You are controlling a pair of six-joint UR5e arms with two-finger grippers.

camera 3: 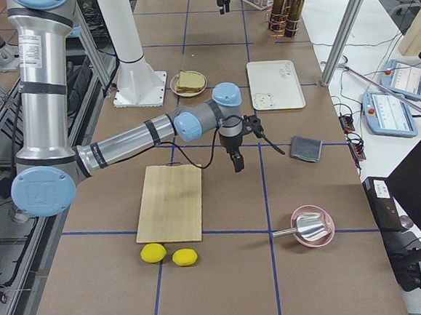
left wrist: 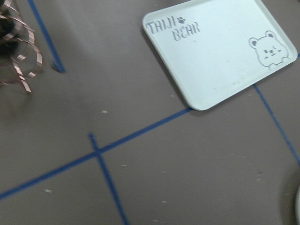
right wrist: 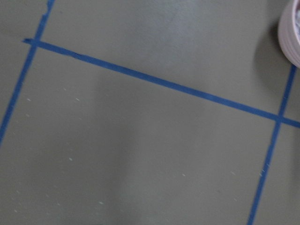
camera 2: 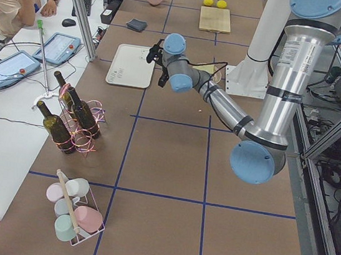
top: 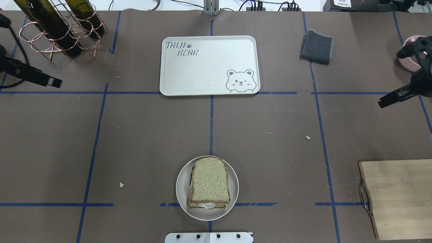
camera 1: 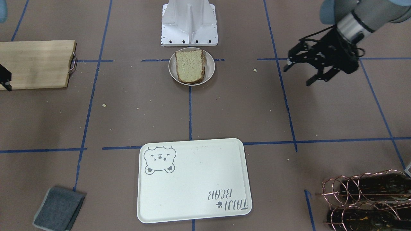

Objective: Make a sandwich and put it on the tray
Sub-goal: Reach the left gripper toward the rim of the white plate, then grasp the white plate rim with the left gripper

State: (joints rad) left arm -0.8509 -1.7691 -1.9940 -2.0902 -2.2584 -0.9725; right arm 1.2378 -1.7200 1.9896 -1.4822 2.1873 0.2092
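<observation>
The sandwich (camera 1: 190, 65) is two tan bread slices stacked on a small round cream plate (camera 1: 210, 69), close to the robot base. In the overhead view the sandwich (top: 209, 184) shows a sliver of white egg at its near edge. The tray (camera 1: 192, 183) with the bear drawing lies empty at the table's far side; it also shows in the overhead view (top: 209, 64) and the left wrist view (left wrist: 220, 51). My left gripper (camera 1: 298, 74) is open and empty, in the air well off to the plate's side. My right gripper (top: 389, 79) is open and empty, near a pink bowl.
A wooden cutting board (top: 398, 199) lies on my right. A grey cloth (top: 317, 46) lies right of the tray. A copper wine rack (top: 57, 27) with bottles stands at the far left. A pink bowl (camera 3: 312, 226) and two lemons (camera 3: 167, 254) lie beyond the board.
</observation>
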